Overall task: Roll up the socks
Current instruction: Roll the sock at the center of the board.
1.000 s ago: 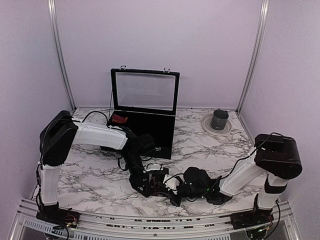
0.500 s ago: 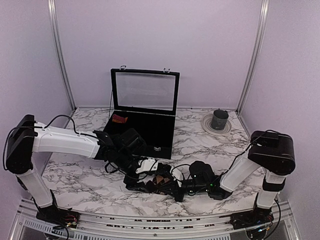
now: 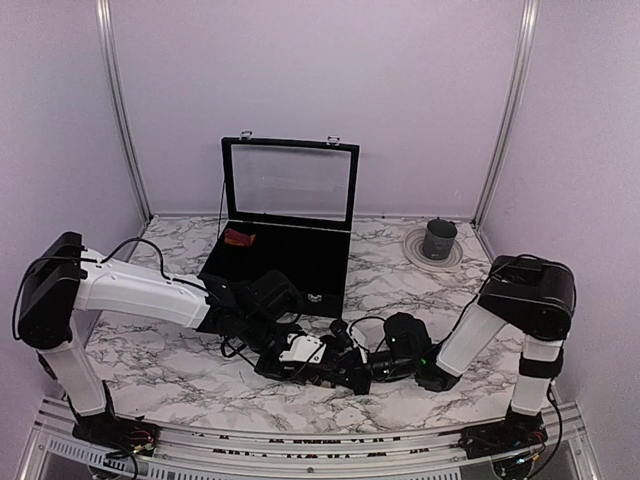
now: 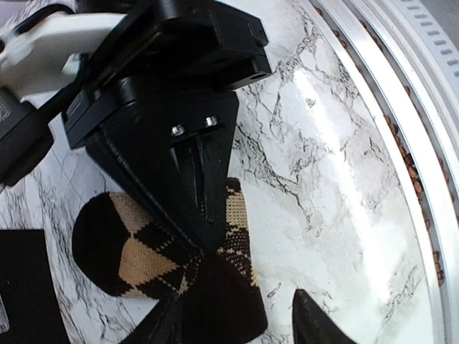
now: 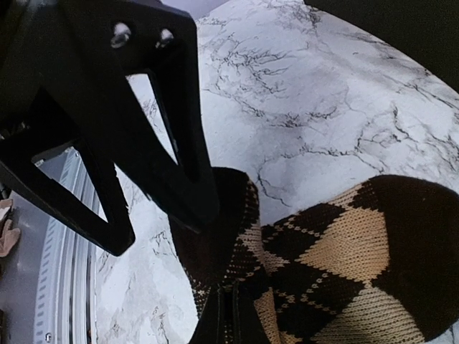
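One dark brown-black sock with tan argyle diamonds lay on the white marble tabletop, near its front rail. The right wrist view showed the right gripper pinching the sock's folded edge. The left wrist view showed the left gripper spread over it. Only the overhead view caught the magenta-red sock, inside the open black case.

left arm flattened, right tool shifted slightly right

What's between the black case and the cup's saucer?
Nothing: only bare marble table lies between the case and the saucer, as the top view shows.
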